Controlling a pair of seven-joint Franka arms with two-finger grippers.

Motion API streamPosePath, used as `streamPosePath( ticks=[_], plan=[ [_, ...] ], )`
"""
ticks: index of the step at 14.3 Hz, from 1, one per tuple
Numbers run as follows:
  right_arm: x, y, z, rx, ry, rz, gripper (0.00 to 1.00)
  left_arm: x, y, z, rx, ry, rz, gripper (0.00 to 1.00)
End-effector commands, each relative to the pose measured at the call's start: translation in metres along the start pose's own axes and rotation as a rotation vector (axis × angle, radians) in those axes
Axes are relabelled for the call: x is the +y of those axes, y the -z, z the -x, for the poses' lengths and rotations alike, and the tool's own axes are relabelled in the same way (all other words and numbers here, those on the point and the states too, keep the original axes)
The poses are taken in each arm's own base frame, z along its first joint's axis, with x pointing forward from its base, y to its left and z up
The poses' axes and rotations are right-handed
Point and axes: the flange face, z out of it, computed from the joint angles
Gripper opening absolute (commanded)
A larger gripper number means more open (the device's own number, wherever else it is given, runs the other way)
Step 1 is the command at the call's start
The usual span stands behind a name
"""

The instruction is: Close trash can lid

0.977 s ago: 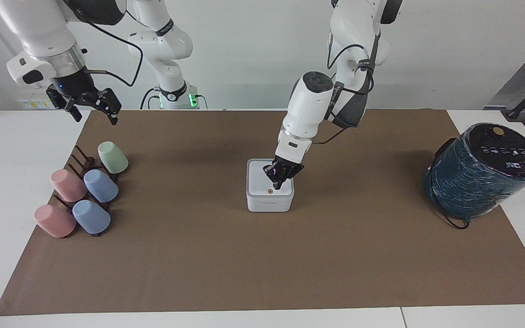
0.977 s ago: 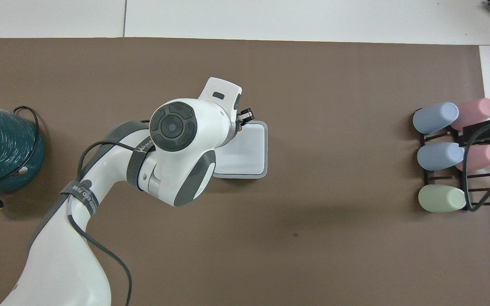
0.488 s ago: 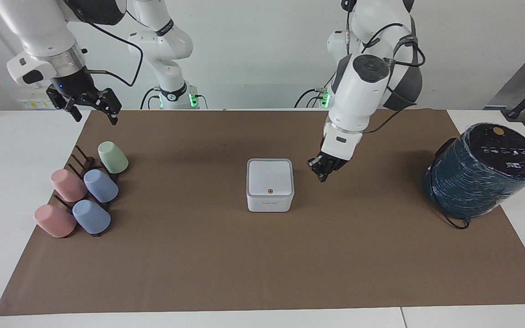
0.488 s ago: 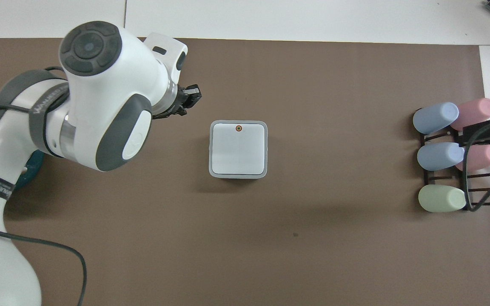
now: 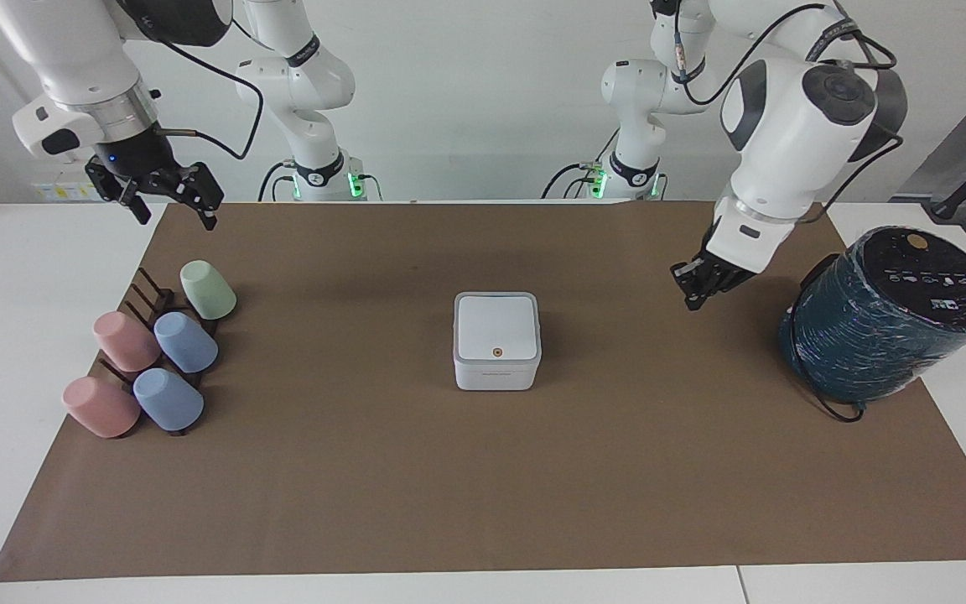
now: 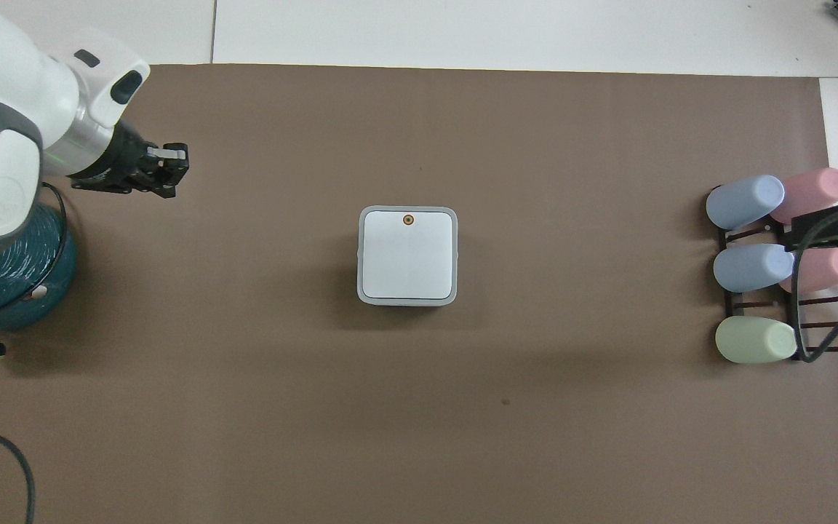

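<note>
The trash can (image 5: 496, 374) is a small white square box in the middle of the brown mat. Its lid (image 5: 496, 325) lies flat and closed on it, the orange-brown dot on top; it also shows in the overhead view (image 6: 408, 256). My left gripper (image 5: 690, 295) hangs in the air over the mat between the trash can and the teal cylinder, fingers together and empty; it also shows in the overhead view (image 6: 172, 170). My right gripper (image 5: 173, 201) waits open and empty, raised over the mat's edge near the cup rack.
A large dark teal cylinder (image 5: 885, 323) with a black top stands at the left arm's end of the mat, with a black cable beside it. A dark rack with several pastel cups (image 5: 156, 356) lies at the right arm's end.
My left gripper lifted off the lid and swung away toward the teal cylinder. The lid stays shut. The right arm has not moved.
</note>
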Motion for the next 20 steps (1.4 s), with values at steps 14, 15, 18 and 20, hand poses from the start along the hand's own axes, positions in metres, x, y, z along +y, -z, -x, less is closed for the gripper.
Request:
streamPosePath(
  ticks=[14,15,18,20],
  plan=[
    [0.000,0.003,0.002,-0.007,0.016,0.006,1.00,-0.038,0.036,0.045,-0.051,-0.151,-0.069,0.83],
    [0.000,0.002,0.002,-0.008,0.016,0.006,1.00,-0.038,0.037,0.045,-0.048,-0.152,-0.068,0.91],
    [0.000,0.003,0.002,-0.005,0.016,0.005,1.00,-0.041,0.038,0.045,-0.050,-0.147,-0.070,1.00],
    [0.000,0.003,0.002,-0.005,0.016,0.005,1.00,-0.046,0.038,0.044,-0.051,-0.153,-0.070,1.00]
  ],
)
